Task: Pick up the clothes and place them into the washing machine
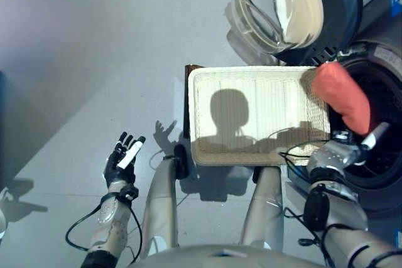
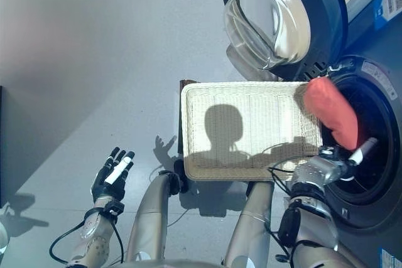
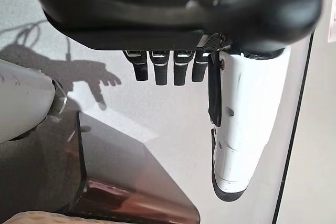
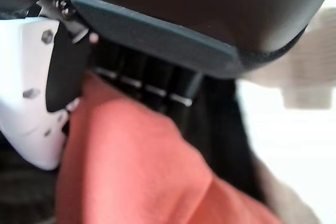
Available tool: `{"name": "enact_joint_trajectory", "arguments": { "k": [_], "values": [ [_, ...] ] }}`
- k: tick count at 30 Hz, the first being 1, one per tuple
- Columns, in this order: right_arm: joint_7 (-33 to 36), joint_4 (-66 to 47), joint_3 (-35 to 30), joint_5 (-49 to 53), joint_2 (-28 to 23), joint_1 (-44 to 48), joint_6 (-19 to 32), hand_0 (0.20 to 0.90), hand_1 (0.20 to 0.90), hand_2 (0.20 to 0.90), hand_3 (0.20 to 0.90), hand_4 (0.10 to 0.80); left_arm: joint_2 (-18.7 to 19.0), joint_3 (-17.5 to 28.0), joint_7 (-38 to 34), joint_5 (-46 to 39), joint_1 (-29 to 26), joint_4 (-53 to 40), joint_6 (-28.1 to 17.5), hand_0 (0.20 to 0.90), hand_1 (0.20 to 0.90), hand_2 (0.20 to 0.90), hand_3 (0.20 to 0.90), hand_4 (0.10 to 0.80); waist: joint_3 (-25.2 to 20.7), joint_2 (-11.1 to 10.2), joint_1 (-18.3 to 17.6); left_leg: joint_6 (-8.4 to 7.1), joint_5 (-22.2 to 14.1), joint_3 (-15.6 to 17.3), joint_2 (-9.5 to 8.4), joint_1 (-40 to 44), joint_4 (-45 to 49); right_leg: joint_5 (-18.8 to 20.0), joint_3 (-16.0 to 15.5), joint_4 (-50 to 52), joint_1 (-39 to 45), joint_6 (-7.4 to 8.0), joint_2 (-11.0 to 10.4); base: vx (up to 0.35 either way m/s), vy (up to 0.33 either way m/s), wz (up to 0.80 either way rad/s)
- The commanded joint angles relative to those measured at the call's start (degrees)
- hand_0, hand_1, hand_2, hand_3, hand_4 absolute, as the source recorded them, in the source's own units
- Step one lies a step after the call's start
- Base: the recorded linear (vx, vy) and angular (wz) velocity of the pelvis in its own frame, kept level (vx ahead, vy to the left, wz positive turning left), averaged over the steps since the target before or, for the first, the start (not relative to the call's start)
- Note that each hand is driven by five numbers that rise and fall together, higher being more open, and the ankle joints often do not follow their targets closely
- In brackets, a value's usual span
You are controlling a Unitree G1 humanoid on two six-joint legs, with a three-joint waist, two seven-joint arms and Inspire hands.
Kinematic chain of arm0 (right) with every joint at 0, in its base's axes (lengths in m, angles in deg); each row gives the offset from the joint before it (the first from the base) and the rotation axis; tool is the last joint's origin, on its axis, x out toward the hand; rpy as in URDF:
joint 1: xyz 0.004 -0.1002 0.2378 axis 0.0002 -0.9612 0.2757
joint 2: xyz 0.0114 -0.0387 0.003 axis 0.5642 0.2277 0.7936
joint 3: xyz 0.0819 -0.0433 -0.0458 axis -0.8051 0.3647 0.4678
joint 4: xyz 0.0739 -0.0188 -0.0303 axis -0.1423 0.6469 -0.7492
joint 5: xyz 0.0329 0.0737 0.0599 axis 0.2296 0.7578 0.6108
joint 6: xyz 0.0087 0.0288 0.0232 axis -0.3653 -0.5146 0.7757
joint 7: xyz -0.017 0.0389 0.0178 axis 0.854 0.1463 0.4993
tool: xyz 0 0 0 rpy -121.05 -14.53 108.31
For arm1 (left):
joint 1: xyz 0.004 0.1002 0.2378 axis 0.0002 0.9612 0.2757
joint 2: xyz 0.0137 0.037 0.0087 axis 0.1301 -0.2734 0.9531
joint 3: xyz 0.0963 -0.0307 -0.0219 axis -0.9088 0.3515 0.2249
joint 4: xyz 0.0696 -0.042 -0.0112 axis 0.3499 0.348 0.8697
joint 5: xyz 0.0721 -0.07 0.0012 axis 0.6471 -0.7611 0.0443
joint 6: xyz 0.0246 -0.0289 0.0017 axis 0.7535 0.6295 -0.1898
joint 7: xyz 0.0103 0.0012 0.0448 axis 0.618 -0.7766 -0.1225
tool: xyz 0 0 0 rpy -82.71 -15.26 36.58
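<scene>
Right hand (image 1: 344, 150) gripping red cloth (image 1: 342, 95) at washer (image 1: 383, 155) mouth; left hand (image 1: 122, 158) idle, fingers straight. Next: reach into drum, release.

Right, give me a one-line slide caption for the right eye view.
Right hand holds an orange garment at the washing machine's open drum, beside an empty wicker basket; left hand hangs open.

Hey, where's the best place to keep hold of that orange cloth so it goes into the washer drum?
Probably its near end, where the right hand already pinches the orange cloth. The cloth reaches from basket edge over the drum opening, so come from the robot's side.
</scene>
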Motion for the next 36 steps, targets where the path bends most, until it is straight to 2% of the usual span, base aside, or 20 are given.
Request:
{"name": "enact_joint_trajectory", "arguments": {
  "k": [1,8,12,21,28,29,30,31,36],
  "values": [
    [1.13,2.79,-2.03,0.71,-10.50,0.71,5.35,0.200,0.200,0.200,0.200,0.300,4.19,0.49,0.57,-0.10,1.35,-2.51,-3.15,0.900,0.900,0.900,0.900,0.800,-2.64,0.45,0.13,-4.19,4.60,-2.71,0.72,0.93,-7.08,2.38,1.73,-3.95,2.54,-2.33,-1.52,0.000,0.000,0.00],
    [7.36,14.77,-6.04,-0.06,-22.13,1.11,2.99,0.200,0.200,0.200,0.200,0.300,5.63,0.61,0.74,0.07,1.83,-2.11,-3.10,0.900,0.900,0.900,0.900,0.800,-3.71,0.57,0.04,-4.47,4.51,-2.81,0.83,1.21,-7.33,2.08,1.72,-4.24,2.89,-2.16,-1.68,0.008,0.000,0.01],
    [11.31,19.56,-8.24,-0.33,-27.02,-0.22,2.46,0.200,0.200,0.200,0.200,0.300,6.36,0.81,0.91,0.32,2.66,-2.64,-2.82,0.900,0.900,0.900,0.900,0.800,-4.12,0.75,-0.13,-4.59,4.51,-2.91,0.86,0.87,-7.26,2.03,1.71,-4.28,2.63,-2.05,-1.73,0.004,-0.010,0.03],
    [15.17,24.08,-8.55,-3.34,-33.07,-1.00,-0.19,0.200,0.200,0.200,0.200,0.300,7.75,0.23,1.46,0.42,4.26,-4.24,-3.09,0.900,0.900,0.900,0.900,0.800,-4.51,1.37,0.29,-4.56,4.62,-2.67,0.96,0.75,-7.62,2.10,1.99,-4.64,2.42,-1.83,-2.01,0.007,0.002,0.02],
    [15.96,23.63,-6.56,-4.57,-32.15,0.41,0.71,0.200,0.200,0.200,0.200,0.300,8.23,-0.20,0.99,0.35,3.88,-4.33,-3.45,0.900,0.900,0.900,0.900,0.800,-4.78,1.66,0.49,-4.43,4.71,-2.48,0.94,0.85,-7.73,2.23,1.98,-4.79,2.54,-1.79,-2.00,0.006,0.003,-0.05],
    [16.03,23.69,-6.41,-4.60,-31.94,0.44,0.68,0.411,0.411,0.411,0.411,0.451,8.25,-0.22,0.88,0.39,3.87,-4.25,-3.42,0.900,0.900,0.900,0.900,0.800,-4.82,1.66,0.47,-4.42,4.70,-2.49,0.93,0.83,-7.70,2.18,1.97,-4.74,2.58,-1.82,-1.99,0.000,0.000,0.00],
    [16.12,23.87,-6.40,-4.62,-31.65,0.43,0.70,0.516,0.516,0.516,0.516,0.525,8.20,-0.16,0.79,0.35,3.82,-4.15,-3.35,0.900,0.900,0.900,0.900,0.800,-4.84,1.67,0.49,-4.43,4.68,-2.54,0.92,0.79,-7.64,2.17,1.94,-4.65,2.57,-1.84,-2.01,0.000,0.000,0.00],
    [16.16,23.83,-6.39,-4.64,-31.59,0.45,0.72,0.900,0.900,0.900,0.900,0.800,8.22,-0.12,0.78,0.35,3.82,-4.13,-3.34,0.900,0.900,0.900,0.900,0.800,-4.84,1.66,0.45,-4.43,4.67,-2.57,0.91,0.75,-7.60,2.15,1.92,-4.62,2.56,-1.84,-2.02,0.000,0.000,0.00],
    [16.09,22.93,-5.60,-4.38,-29.26,1.13,1.10,0.900,0.900,0.900,0.900,0.800,7.93,0.07,0.39,0.07,3.80,-4.11,-3.42,0.900,0.900,0.900,0.900,0.800,-4.87,1.69,0.59,-4.32,4.56,-2.49,0.77,0.72,-7.59,2.30,2.08,-4.86,2.62,-1.92,-1.91,0.000,0.000,0.00]
  ]
}}
